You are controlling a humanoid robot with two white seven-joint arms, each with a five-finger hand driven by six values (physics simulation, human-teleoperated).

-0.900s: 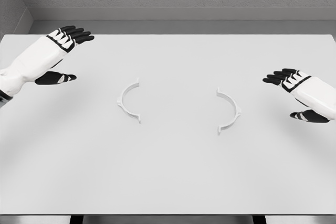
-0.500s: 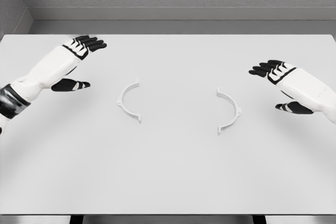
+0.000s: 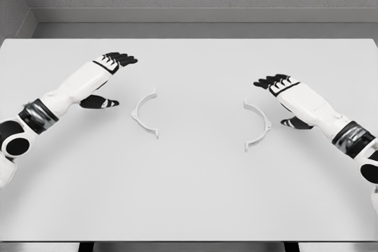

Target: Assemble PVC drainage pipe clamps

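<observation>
White left hand (image 3: pixel 101 75) and right hand (image 3: pixel 287 95) hovered flat, fingers spread, empty, outside two clamp halves (image 3: pixel 145 114); their palms faced down, unseen.

My left hand (image 3: pixel 105 72) reaches in from the lower left, fingers (image 3: pixel 123 58) extended flat, thumb hanging apart below. My right hand (image 3: pixel 284 92) mirrors it from the right, fingers straight and spread, holding nothing. Both forearms angle inward.
</observation>
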